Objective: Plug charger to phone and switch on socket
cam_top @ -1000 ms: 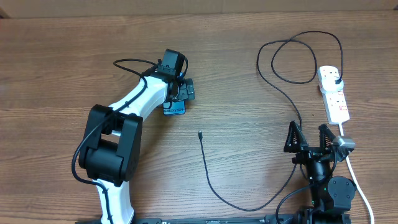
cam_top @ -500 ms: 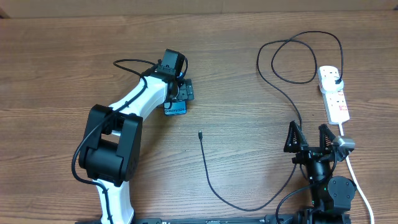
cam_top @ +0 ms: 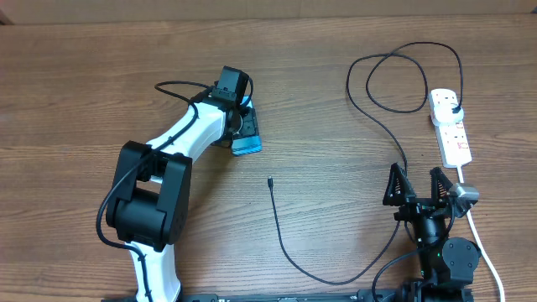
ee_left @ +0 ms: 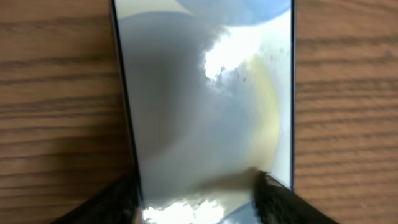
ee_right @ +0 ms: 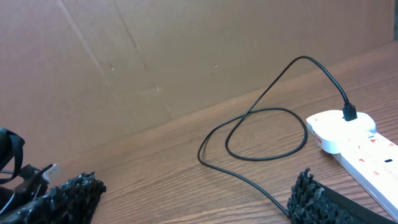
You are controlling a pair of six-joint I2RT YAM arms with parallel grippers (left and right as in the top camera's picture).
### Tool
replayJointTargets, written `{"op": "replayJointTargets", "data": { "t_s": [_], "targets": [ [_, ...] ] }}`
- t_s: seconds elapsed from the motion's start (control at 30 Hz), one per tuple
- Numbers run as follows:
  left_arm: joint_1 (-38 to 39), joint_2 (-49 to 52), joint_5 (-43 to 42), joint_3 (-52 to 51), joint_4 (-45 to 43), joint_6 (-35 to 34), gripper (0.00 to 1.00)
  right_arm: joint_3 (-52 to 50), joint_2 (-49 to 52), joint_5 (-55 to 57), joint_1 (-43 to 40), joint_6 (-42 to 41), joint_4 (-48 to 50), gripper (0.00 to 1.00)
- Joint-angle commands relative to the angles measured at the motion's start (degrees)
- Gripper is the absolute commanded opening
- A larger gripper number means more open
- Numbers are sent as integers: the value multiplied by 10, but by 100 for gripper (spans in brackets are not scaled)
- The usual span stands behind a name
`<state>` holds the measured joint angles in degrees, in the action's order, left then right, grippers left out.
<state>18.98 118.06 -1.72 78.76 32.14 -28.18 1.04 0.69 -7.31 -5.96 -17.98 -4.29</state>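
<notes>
The left claw (cam_top: 244, 127) is closing on the phone (cam_top: 247, 145). In the wrist view its right finger reaches in over the phone, and the glossy screen fills the picture with glare. From above, only the blue near end of the phone shows past the claw. It sits left of centre on the far half of the surface (cam_top: 84, 75). Whether the phone rests on the wood or is raised, I cannot tell.

Nearer and to the right lies the charger (cam_top: 278, 222). Its tip (cam_top: 269, 181) lies loose on the wood, well apart from the phone. From the tip the cable runs toward the near edge and curves right. It then climbs past the right claw (cam_top: 417, 186), makes a wide loop far right and ends at its plug (cam_top: 454, 106). The plug is seated in the far end of the socket (cam_top: 450, 127).

The right claw sits at the near right, its fingers spread apart and holding nothing. The socket lies just beyond it, farther and to the right. A white cord (cam_top: 485, 252) leaves the socket's near end and runs along the right side of that arm.
</notes>
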Motion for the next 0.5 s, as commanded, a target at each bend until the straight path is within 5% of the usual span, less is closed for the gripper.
{"op": "replayJointTargets", "data": {
  "t_s": [0.0, 0.2, 0.23, 0.3, 0.47],
  "targets": [
    [3, 36, -76, -19, 10, -6, 52, -6, -5, -3, 3, 1, 3, 100],
    [3, 36, -66, -19, 10, -5, 45, -6, -5, -3, 3, 1, 3, 100],
    [3, 36, -62, -19, 10, -2, 56, -6, -5, -3, 3, 1, 3, 100],
    [3, 36, -53, -19, 10, -2, 93, -6, -5, -3, 3, 1, 3, 100],
    [3, 36, -53, -19, 10, -2, 100, -6, -5, -3, 3, 1, 3, 100]
  ]
}}
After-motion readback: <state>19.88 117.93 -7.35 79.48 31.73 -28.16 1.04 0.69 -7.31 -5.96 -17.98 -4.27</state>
